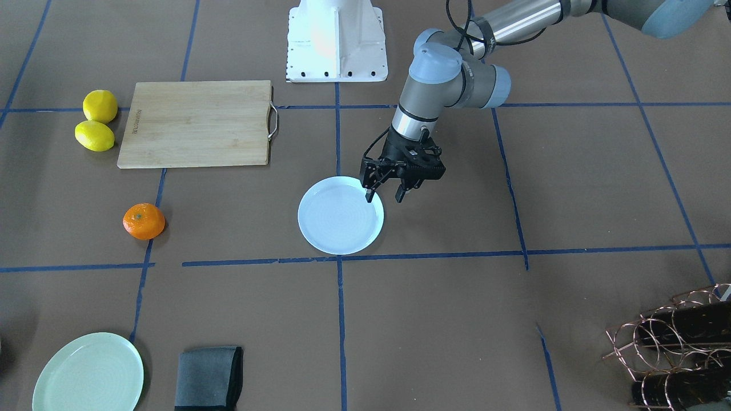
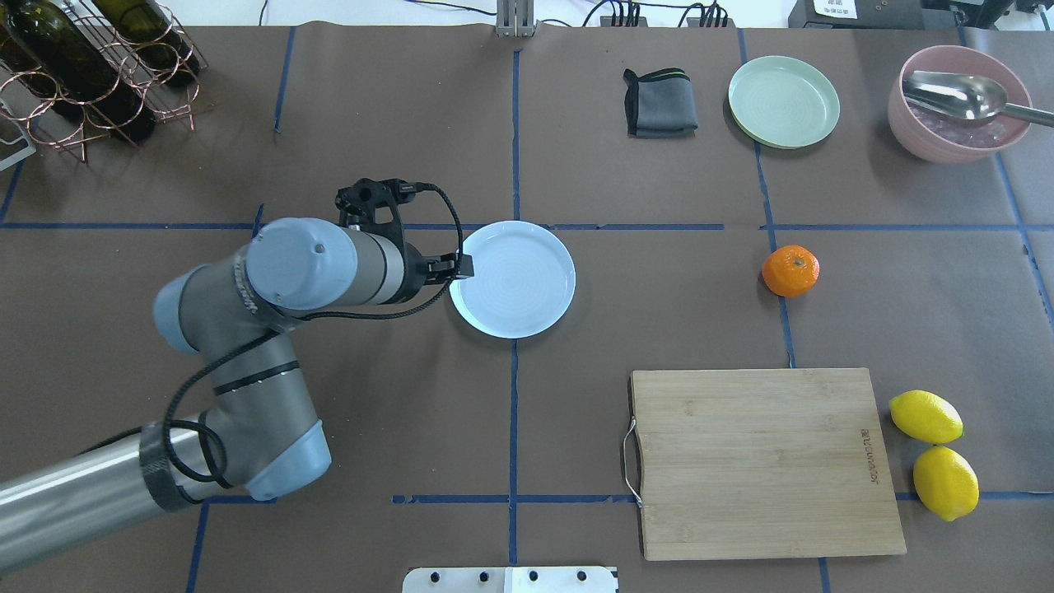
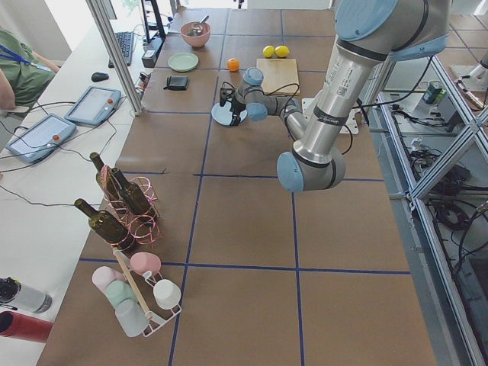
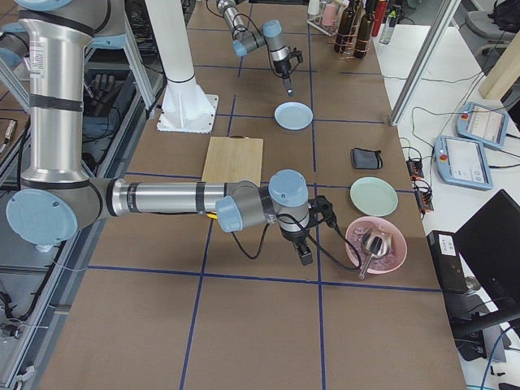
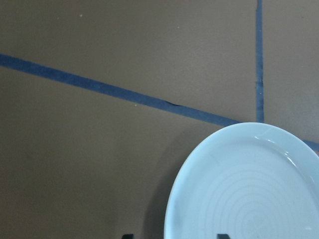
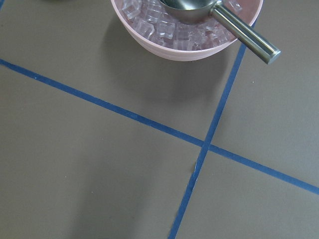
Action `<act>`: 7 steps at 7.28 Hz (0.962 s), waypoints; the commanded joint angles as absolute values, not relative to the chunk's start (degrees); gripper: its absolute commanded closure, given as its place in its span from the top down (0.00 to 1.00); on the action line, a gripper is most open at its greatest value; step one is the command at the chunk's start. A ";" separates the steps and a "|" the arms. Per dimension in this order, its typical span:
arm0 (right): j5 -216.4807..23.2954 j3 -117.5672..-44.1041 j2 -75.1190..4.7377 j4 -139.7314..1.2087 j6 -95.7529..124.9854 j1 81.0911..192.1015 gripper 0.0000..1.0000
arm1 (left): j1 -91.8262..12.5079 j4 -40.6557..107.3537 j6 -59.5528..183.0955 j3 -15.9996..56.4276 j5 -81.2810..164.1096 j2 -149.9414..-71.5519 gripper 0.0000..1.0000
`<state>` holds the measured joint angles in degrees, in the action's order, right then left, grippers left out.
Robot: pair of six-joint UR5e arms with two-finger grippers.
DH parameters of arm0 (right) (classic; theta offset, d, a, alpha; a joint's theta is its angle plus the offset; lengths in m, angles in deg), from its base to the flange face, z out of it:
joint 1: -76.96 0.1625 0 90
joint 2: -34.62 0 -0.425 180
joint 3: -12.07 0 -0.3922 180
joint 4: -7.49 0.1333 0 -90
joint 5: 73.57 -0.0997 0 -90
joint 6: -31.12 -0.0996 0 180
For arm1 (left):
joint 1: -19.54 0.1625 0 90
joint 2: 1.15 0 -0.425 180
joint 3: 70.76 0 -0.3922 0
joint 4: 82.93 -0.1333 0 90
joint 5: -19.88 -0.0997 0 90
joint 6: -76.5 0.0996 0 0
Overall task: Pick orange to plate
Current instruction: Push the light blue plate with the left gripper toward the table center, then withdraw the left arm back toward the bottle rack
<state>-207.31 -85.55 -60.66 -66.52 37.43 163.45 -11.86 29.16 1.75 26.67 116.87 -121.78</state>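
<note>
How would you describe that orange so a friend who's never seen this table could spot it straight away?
Start at the wooden cutting board. Beyond its edge farthest from the robot, alone on a blue tape line, sits the orange. It is round, slightly flattened and bright orange with a green stem dot, unlike the two yellow lemons beside the board.

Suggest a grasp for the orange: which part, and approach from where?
Come at the orange from straight above and close across its widest middle. It sits on the table with its stem dot facing up and looks slightly flattened, so the rounded sides probably give the fullest pinch. The cutting board and lemons lie well apart from it, so any jaw heading should work.
</note>
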 commanded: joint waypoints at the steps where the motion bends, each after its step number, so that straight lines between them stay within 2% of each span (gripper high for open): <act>1: -207.34 -85.93 -60.66 -66.43 37.45 163.45 1.00 | -20.94 13.73 21.80 39.32 124.36 -117.10 1.00; 3: -207.34 -86.01 -58.21 -66.43 37.36 162.58 1.00 | -35.15 8.92 42.83 43.49 131.20 -109.22 1.00; 4: -207.43 -85.93 -58.20 -66.43 37.27 162.48 1.00 | -44.18 8.83 54.67 42.20 138.37 -105.25 1.00; 7: -207.52 -85.93 -58.90 -66.43 37.45 162.48 1.00 | -61.01 8.74 76.89 30.45 157.56 -94.70 1.00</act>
